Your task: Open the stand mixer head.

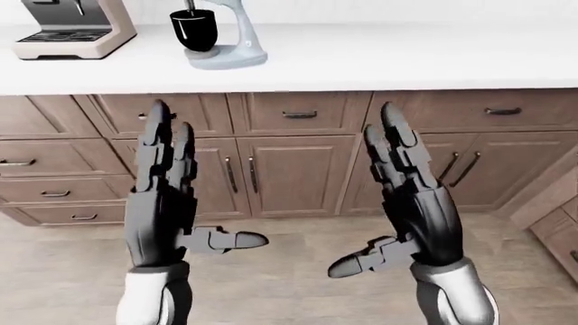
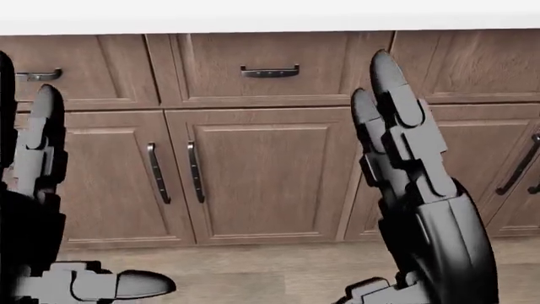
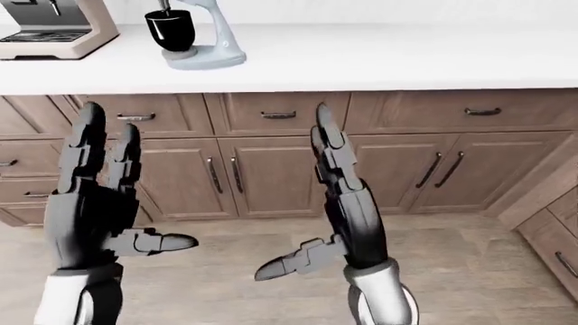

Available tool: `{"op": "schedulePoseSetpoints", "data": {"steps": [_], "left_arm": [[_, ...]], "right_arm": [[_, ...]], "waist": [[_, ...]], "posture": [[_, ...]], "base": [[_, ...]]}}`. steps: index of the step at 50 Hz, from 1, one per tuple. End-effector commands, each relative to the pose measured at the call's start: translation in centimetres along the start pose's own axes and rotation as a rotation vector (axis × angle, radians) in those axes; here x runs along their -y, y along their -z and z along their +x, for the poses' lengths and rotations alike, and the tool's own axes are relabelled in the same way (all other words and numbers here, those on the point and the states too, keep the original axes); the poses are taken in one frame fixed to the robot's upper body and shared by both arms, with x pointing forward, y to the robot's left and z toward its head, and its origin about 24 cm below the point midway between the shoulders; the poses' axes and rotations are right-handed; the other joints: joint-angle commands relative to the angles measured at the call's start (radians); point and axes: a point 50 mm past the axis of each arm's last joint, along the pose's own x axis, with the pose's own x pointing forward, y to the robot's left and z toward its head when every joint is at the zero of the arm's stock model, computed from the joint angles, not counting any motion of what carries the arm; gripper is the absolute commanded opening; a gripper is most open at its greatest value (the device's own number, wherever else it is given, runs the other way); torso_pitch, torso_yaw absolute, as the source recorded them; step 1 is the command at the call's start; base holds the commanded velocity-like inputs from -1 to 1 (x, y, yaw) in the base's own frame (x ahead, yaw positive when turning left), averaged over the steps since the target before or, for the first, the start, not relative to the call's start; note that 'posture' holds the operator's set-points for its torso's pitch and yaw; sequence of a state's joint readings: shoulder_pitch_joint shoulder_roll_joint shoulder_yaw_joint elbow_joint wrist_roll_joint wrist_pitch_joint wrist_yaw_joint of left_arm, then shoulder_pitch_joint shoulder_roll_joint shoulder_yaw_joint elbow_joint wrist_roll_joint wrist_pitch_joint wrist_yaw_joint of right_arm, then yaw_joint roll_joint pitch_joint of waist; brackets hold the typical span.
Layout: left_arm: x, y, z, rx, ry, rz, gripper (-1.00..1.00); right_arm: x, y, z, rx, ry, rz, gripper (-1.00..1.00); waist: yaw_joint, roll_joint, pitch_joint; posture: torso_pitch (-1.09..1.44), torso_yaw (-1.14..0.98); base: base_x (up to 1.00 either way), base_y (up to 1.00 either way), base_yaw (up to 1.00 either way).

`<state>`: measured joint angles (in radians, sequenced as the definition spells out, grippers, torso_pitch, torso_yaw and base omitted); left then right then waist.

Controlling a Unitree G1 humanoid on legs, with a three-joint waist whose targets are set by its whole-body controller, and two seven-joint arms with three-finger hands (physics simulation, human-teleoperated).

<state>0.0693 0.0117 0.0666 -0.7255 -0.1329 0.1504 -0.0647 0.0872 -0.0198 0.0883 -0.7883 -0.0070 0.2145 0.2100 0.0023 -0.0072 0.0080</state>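
The stand mixer (image 1: 224, 42) is pale blue-grey with a black bowl (image 1: 193, 30). It stands on the white counter (image 1: 361, 61) at the top left of the left-eye view, its head cut off by the top edge. It also shows in the right-eye view (image 3: 200, 40). My left hand (image 1: 171, 196) is open with fingers pointing up, empty, well below the counter. My right hand (image 1: 402, 203) is open and empty too, held up in front of the cabinets. Both hands are far from the mixer.
A beige coffee machine (image 1: 72, 27) stands on the counter left of the mixer. Brown wooden cabinets and drawers (image 1: 298, 169) with dark handles run under the counter. A light wood floor (image 1: 289, 271) lies below. Another cabinet (image 1: 555, 223) juts in at the right.
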Motion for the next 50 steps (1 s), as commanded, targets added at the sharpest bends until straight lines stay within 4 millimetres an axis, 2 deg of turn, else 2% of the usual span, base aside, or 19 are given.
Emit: {"op": "schedulePoseSetpoints", "data": {"steps": [1, 4, 8, 29, 32, 33, 35, 36, 37, 38, 39, 40, 41, 43, 45, 46, 48, 49, 50], "left_arm": [[0.5, -2.2, 0.1, 0.063, 0.011, -0.023, 1.00], [0.7, -5.0, 0.0, 0.113, 0.011, -0.041, 1.00], [0.6, -6.1, 0.1, 0.140, 0.009, -0.049, 1.00], [0.2, -5.6, 0.4, 0.127, -0.001, -0.052, 1.00], [0.2, -5.8, 0.4, 0.128, 0.000, -0.054, 1.00], [0.2, -5.8, 0.4, 0.128, 0.000, -0.055, 1.00], [0.2, -5.9, 0.4, 0.129, 0.000, -0.056, 1.00], [0.2, -5.9, 0.4, 0.130, 0.000, -0.055, 1.00], [0.2, -5.9, 0.4, 0.130, 0.000, -0.055, 1.00], [0.2, -5.9, 0.4, 0.130, 0.000, -0.054, 1.00], [0.2, -5.9, 0.4, 0.129, 0.000, -0.054, 1.00], [0.2, -5.8, 0.4, 0.129, 0.000, -0.053, 1.00], [0.2, -5.9, 0.4, 0.130, 0.001, -0.053, 1.00], [0.2, -5.7, 0.4, 0.127, 0.003, -0.053, 1.00], [0.2, -5.8, 0.4, 0.128, 0.004, -0.053, 1.00], [0.2, -5.8, 0.4, 0.129, 0.004, -0.053, 1.00], [0.2, -5.8, 0.4, 0.130, 0.005, -0.053, 1.00], [0.2, -5.8, 0.4, 0.130, 0.005, -0.051, 1.00], [0.3, -5.8, 0.3, 0.131, 0.006, -0.051, 1.00]], "right_arm": [[-0.1, -1.6, 0.1, 0.048, -0.006, 0.002, 1.00], [-0.4, -4.3, 0.1, 0.102, -0.012, 0.011, 1.00], [-0.2, -5.4, 0.6, 0.149, -0.006, 0.023, 1.00], [0.3, -5.9, 0.9, 0.150, 0.008, 0.063, 1.00], [0.3, -6.0, 0.9, 0.159, 0.006, 0.039, 1.00], [0.3, -6.0, 0.8, 0.159, 0.006, 0.048, 1.00], [0.3, -5.9, 0.8, 0.155, 0.000, 0.052, 1.00], [0.2, -6.0, 0.8, 0.162, -0.004, 0.060, 1.00], [0.2, -6.0, 0.8, 0.162, -0.004, 0.063, 1.00], [0.3, -6.1, 0.8, 0.167, 0.000, 0.057, 1.00], [0.4, -6.1, 0.8, 0.168, 0.004, 0.060, 1.00], [0.3, -6.0, 0.8, 0.163, 0.001, 0.055, 1.00], [0.3, -6.0, 0.8, 0.163, -0.001, 0.056, 1.00], [0.1, -5.9, 0.7, 0.162, -0.006, 0.061, 1.00], [0.1, -6.1, 0.7, 0.174, -0.007, 0.068, 1.00], [0.1, -6.1, 0.7, 0.174, -0.010, 0.061, 1.00], [0.0, -6.0, 0.6, 0.170, -0.008, 0.056, 1.00], [0.0, -6.0, 0.6, 0.168, -0.011, 0.060, 1.00], [0.0, -6.0, 0.6, 0.171, -0.010, 0.065, 1.00]], "waist": [[-0.001, 0.003, -0.011], [-0.001, 0.004, -0.013], [0.000, 0.008, -0.003], [0.004, -0.001, 0.005], [0.000, -0.007, -0.010], [-0.004, -0.043, 0.042], [-0.007, 0.020, -0.003], [-0.008, 0.024, 0.003], [-0.007, 0.008, 0.010], [-0.007, 0.015, 0.003], [-0.009, -0.036, 0.035], [-0.015, -0.036, 0.038], [-0.008, -0.059, 0.047], [-0.008, -0.002, 0.013], [-0.007, 0.063, 0.013], [-0.006, 0.041, 0.013], [-0.004, -0.046, 0.056], [-0.018, -0.058, 0.071], [-0.011, -0.034, 0.061]], "posture": [[0.00, 0.00], [0.00, 0.00], [0.00, 0.00], [0.00, 0.00], [0.00, 0.00], [0.00, 0.00], [0.00, 0.00], [0.00, 0.00], [0.00, 0.00], [0.00, 0.00], [0.00, 0.00], [0.00, 0.00], [0.00, 0.00], [0.00, 0.00], [0.00, 0.00], [0.00, 0.00], [0.00, 0.00], [0.00, 0.00], [0.00, 0.00]], "base": [[0.00, 0.00, 0.00], [0.00, 0.00, 0.00], [0.00, 0.00, 0.00], [0.00, 0.00, 0.00], [0.00, 0.33, 0.00], [0.00, 0.00, 0.00], [0.00, 0.00, 0.00], [0.00, 0.00, 0.00], [0.00, 0.00, 0.00], [0.00, 1.00, 0.00], [0.00, 1.00, 0.00], [0.00, 1.00, 0.00], [0.00, 0.00, 0.00], [0.00, 0.00, 0.00], [0.00, 0.02, 0.00], [0.00, 1.00, 0.00], [0.00, 1.00, 0.00], [0.00, 0.35, 0.00], [0.00, 0.00, 0.00]]}}
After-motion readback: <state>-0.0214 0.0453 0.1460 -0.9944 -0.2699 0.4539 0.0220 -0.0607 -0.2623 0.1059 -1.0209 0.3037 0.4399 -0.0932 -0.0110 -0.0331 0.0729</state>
